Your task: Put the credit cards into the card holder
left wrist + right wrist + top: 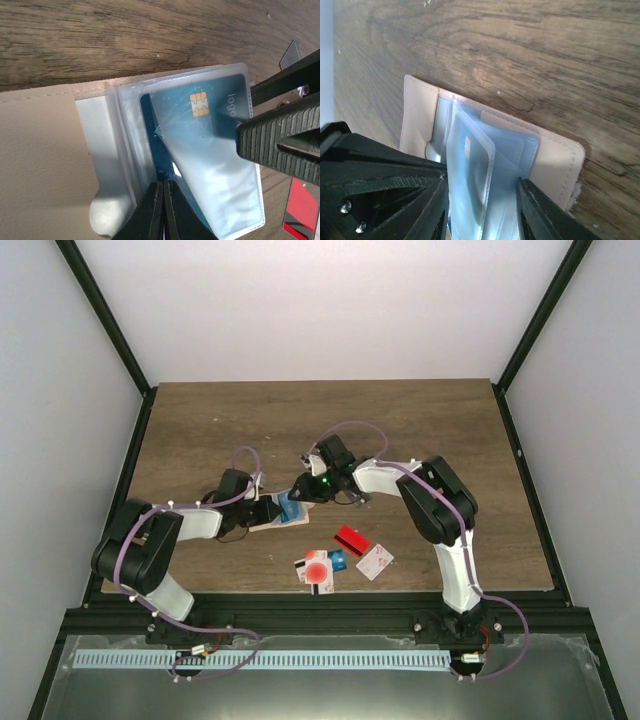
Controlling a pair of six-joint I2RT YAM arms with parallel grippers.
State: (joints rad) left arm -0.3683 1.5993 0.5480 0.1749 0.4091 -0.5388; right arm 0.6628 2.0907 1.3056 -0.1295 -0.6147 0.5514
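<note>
Card holder (pixel 268 524) is lying open on the table (pixel 200 430). Left gripper (pixel 162 187), fully closed, is pressing on its clear sleeves (pixel 122 145), likely pinning it. Right gripper (pixel 481 182), partly open, is straddling the sleeve carrying a blue card (pixel 200 130); grip uncertain. Other credit cards (pixel 335 558) are waiting rightward.

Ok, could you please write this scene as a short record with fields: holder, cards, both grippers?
card holder: open on the table, clear sleeves showing
blue card: in a clear sleeve
left gripper: shut, tips at the sleeves
right gripper: jaws either side of the blue card's sleeve; grip unclear
loose cards: red card, red-dot card, white card, on the table outside the holder
</note>
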